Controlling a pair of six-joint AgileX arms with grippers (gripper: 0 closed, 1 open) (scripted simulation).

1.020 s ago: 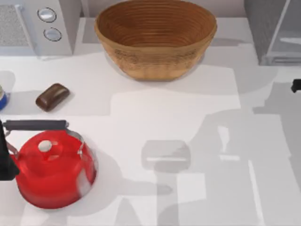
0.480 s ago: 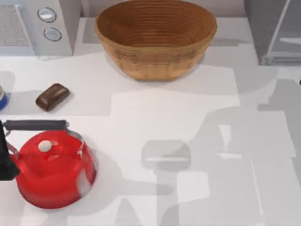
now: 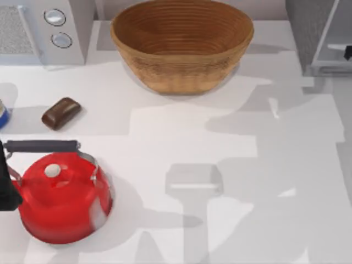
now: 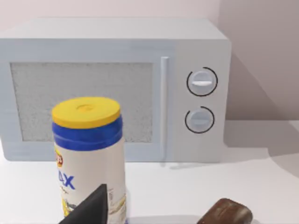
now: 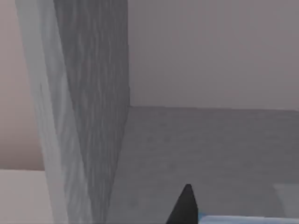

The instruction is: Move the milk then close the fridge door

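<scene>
You have a white table (image 3: 181,137) under the top camera. The biggest thing on it is the woven basket (image 3: 181,44) at 12 o'clock, standing upright. At 11 o'clock is the light grey microwave (image 3: 41,30), with its two round knobs facing the table's middle. At 1 o'clock stands the dark speckled fridge (image 3: 308,27). The fridge door (image 3: 336,33), a pale panel with a lighter frame, is swung open beside it.

The red kettle (image 3: 63,201) sits at 8 o'clock, with its black handle across the top. A canister (image 4: 88,154) with a yellow lid and blue band stands at 9 o'clock on the table's left edge, in front of the microwave. The brown rounded block (image 3: 61,113) lies just beside it, between the canister and the basket.

Your left gripper (image 4: 91,210) is parked at 9 o'clock, close in front of the canister and next to the kettle. You cannot tell its state.

Your right gripper (image 3: 347,52) is at 2 o'clock, at the open fridge, facing the grey interior. Its state cannot be read either. A pale blue strip (image 5: 243,218) lies right against its dark tip. You cannot tell whether that is the milk.
</scene>
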